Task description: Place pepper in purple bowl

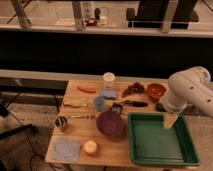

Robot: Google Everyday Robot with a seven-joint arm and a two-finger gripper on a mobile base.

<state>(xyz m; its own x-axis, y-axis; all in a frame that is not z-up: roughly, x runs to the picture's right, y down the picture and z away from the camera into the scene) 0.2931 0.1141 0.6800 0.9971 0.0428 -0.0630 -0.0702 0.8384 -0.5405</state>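
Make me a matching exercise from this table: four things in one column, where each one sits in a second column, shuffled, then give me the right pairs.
Things:
1. pepper
2. purple bowl
3. claw
4. red bowl

Places:
A. over the green tray
B. far right corner of the table, beside the grapes
C. near the far edge, left of the white cup
D. just left of the green tray

Pairs: 1-C, 2-D, 3-A, 4-B
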